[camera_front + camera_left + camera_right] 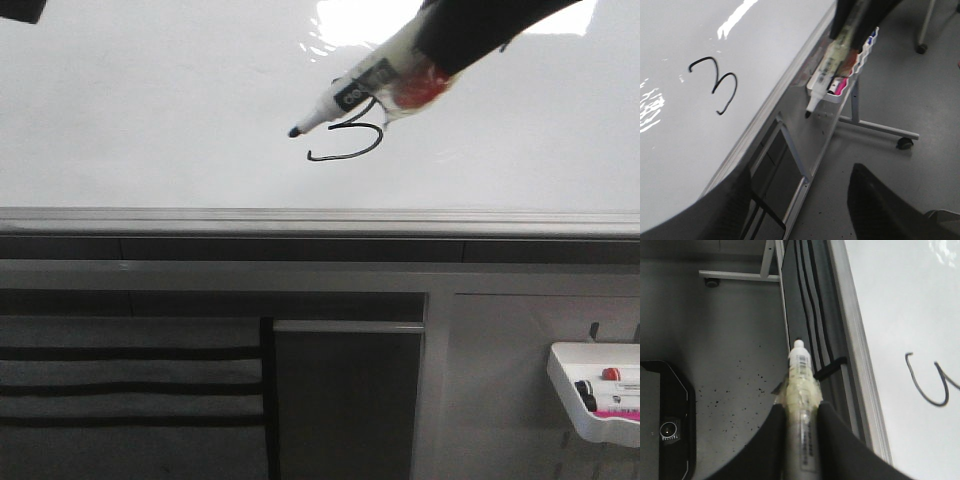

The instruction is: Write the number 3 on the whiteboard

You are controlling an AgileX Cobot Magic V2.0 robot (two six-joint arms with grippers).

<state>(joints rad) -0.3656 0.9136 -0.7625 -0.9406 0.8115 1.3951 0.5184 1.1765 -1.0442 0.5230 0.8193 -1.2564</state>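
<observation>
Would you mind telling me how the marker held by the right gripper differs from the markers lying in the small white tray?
The held marker is uncapped, its black tip bare and angled at the whiteboard; the tray markers lie flat in the tray. The held marker is gripped by the right gripper and wrapped in tape; the tray markers lie loose, showing red and pink. Both have white barrels.

The whiteboard (150, 110) is glossy white with bright glare patches and a grey metal rim. The number 3 (350, 138) is thin black ink. The marker (345, 98) in the right gripper (801, 412) has a white barrel, a black label with white lettering, a black tip, and yellowish tape where the black fingers (832, 432) hold it. Well below the gripper, a white tray (600, 405) shows red, black and pink markers. The stand panel (130, 385) is grey with black stripes.
</observation>
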